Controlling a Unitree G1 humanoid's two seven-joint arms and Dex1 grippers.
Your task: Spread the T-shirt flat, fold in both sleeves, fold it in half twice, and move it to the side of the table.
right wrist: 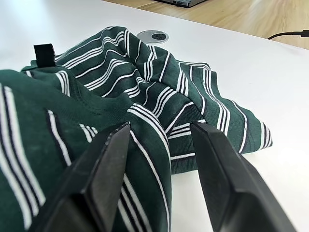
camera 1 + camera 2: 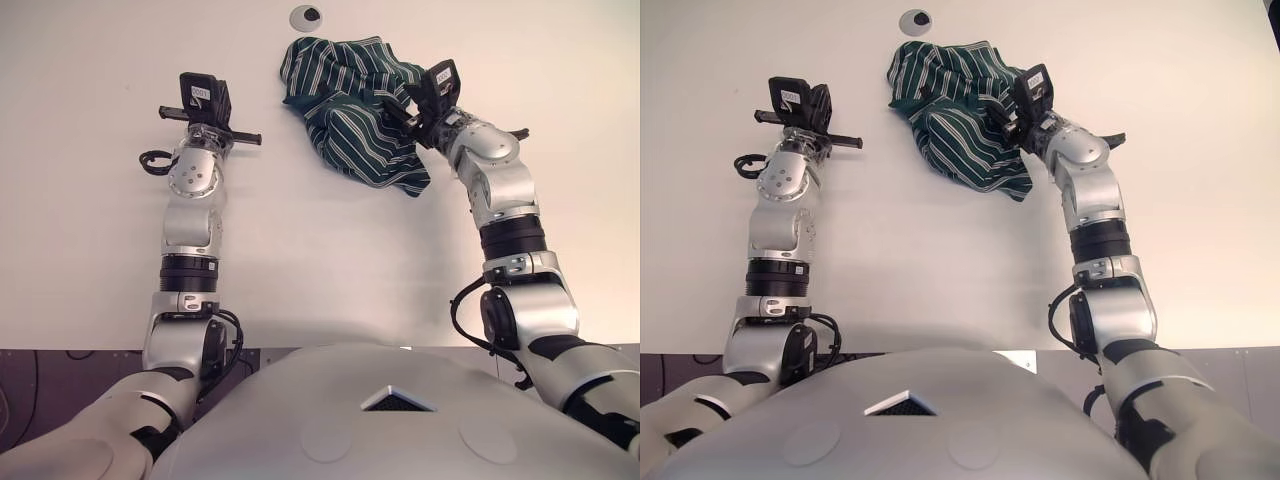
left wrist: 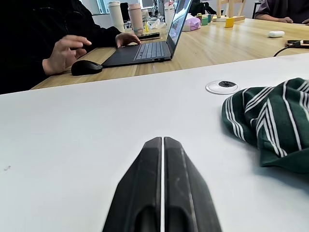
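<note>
**A:** Where's the shirt?

**B:** I see it bunched in a heap on the far part of the table, just this side of the round grommet. It isn't spread flat yet.

**A:** And your right hand?

**B:** Partly open. I've got it at the heap's right edge, fingers apart, with a ridge of striped cloth between them.

**A:** The left hand?

**B:** Closed on nothing, fingers pressed together. I have it low over bare table to the left of the shirt, apart from it.
</note>
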